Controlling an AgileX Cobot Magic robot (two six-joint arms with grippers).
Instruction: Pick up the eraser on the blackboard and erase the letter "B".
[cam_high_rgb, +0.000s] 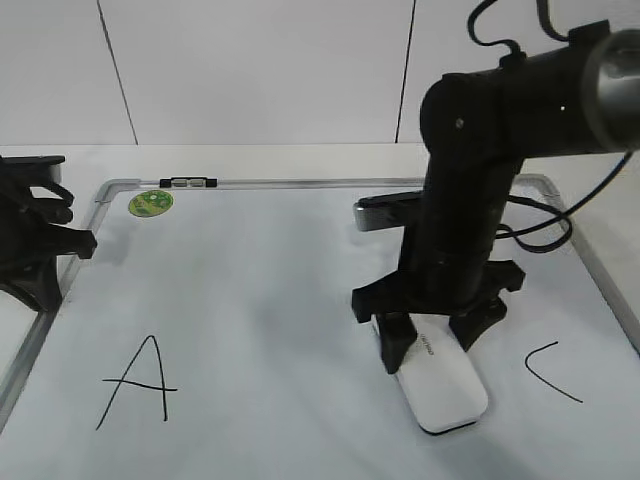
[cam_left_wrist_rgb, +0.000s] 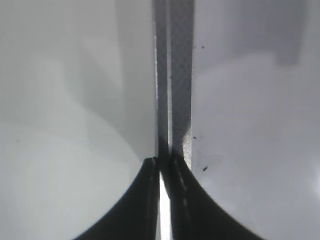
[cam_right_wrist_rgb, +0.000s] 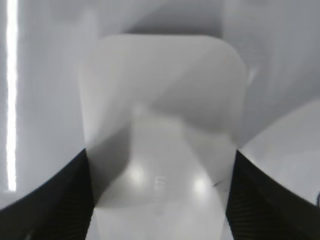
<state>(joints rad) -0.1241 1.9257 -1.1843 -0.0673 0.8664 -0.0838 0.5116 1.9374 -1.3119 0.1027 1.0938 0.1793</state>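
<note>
— Where is the white, oblong, round-cornered plastic eraser (cam_high_rgb: 437, 385), inspector?

— Flat on the large white dry-erase blackboard with the silver-grey metal frame (cam_high_rgb: 300, 300), toward five o'clock of the board, long axis running roughly eleven to five. The right gripper (cam_high_rgb: 432, 340) stands over its upper end, jaws straddling the block. The right wrist view shows a dark finger (cam_right_wrist_rgb: 45, 200) hard against each long side (cam_right_wrist_rgb: 160, 125), so I judge it clamped on the eraser, probably so the felt face can be dragged flat.

— And the letter "B"?

— Not visible. The hand-drawn black letter "A" (cam_high_rgb: 138, 383) sits at seven o'clock, the black letter "C" (cam_high_rgb: 548, 368) at four o'clock. Any B would lie between them, where arm and eraser block the view; I cannot confirm it.

— The other arm?

— The left gripper (cam_high_rgb: 40, 245) waits off the board's nine o'clock edge, out of the way. Its wrist view shows the jaws together (cam_left_wrist_rgb: 162, 167) over the frame rail.

— Surfaces?

— Board glossy and smooth; eraser shell satin, faint grey lettering on top. A round green sticker (cam_high_rgb: 151, 203) sits at eleven o'clock.
</note>
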